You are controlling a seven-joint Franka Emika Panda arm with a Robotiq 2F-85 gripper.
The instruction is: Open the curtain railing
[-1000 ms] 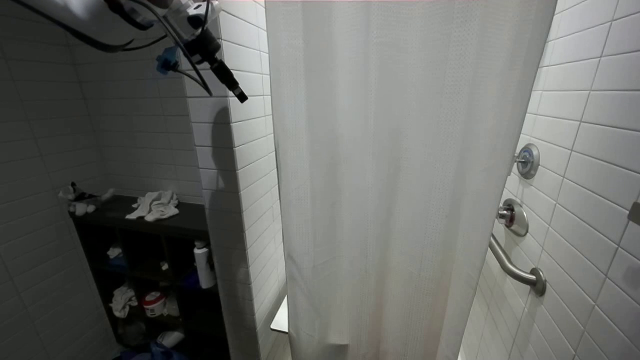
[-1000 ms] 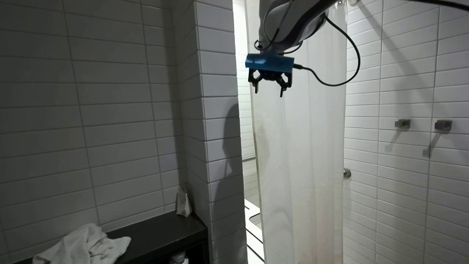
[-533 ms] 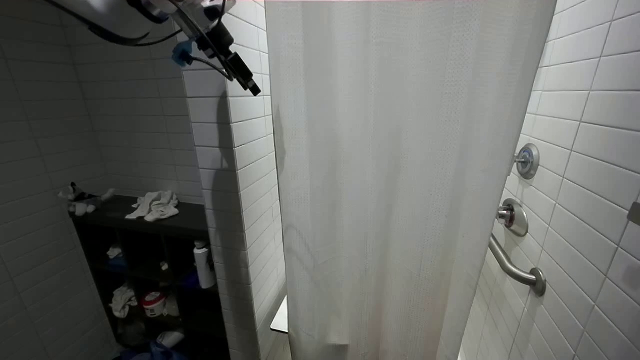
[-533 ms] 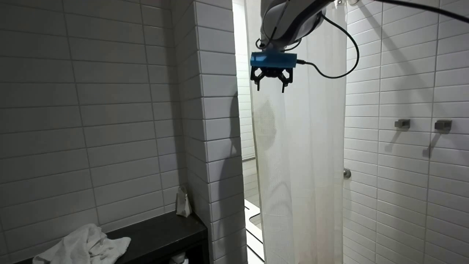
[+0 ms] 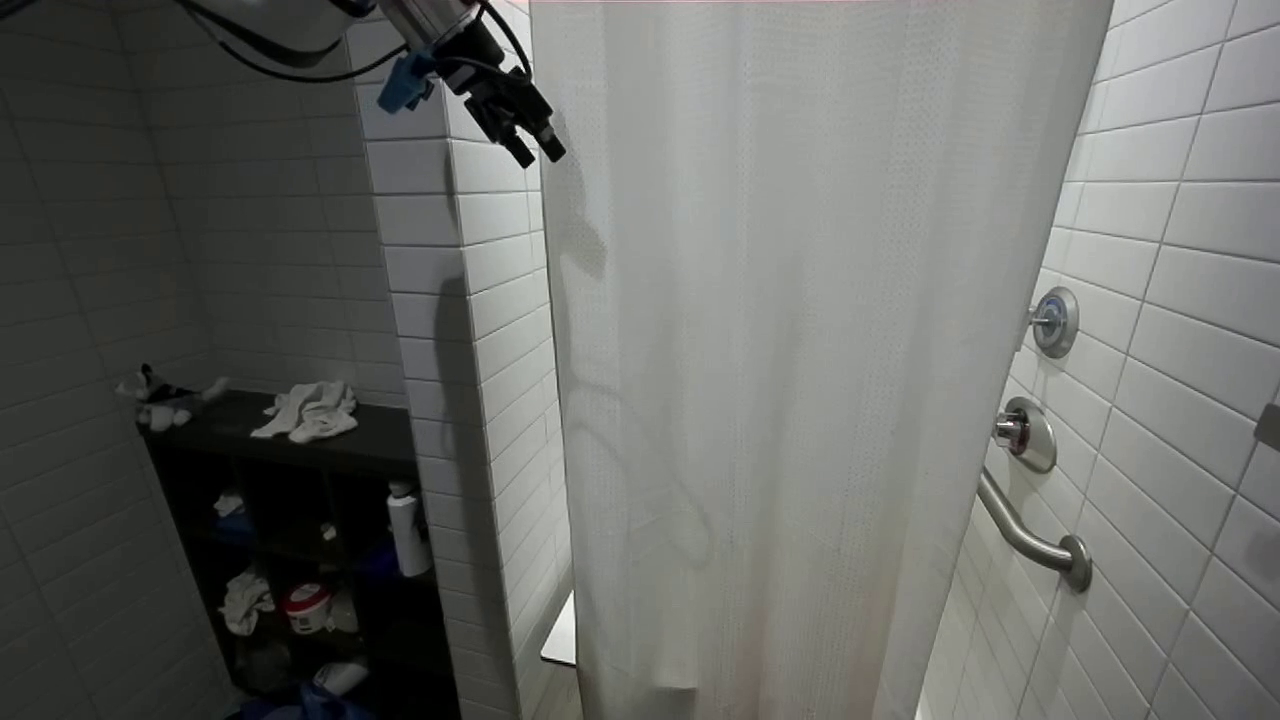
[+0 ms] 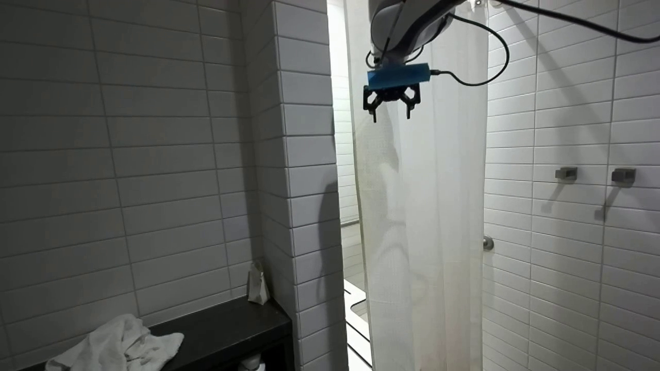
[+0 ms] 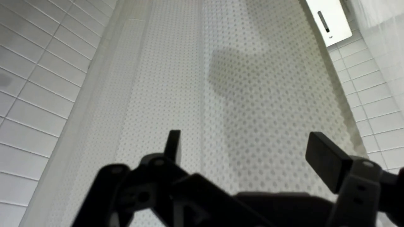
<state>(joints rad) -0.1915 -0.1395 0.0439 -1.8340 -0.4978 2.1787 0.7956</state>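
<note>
Apparently pre-grasp: black two-fingered hand (image 6: pixel 392 119) spread, empty; next, pinch tall white fabric curtain (image 5: pixel 780 380), drag sideways.

Shower room, tiled walls (image 5: pixel 1195 250), white curtain (image 5: pixel 800 350), grab bar (image 5: pixel 1015 528)

The walls (image 5: pixel 1180 400) are covered in rows of white tile. In both exterior views, a tiled corner (image 6: pixel 312 175) sticks out. A black shelf (image 6: pixel 221 327) stands just beside it, where the room is dim and gray. Past the corner it is bright, with a white slatted bench (image 6: pixel 358 343). The floor (image 5: pixel 555 697) may be the pale strip under the bench.
</note>
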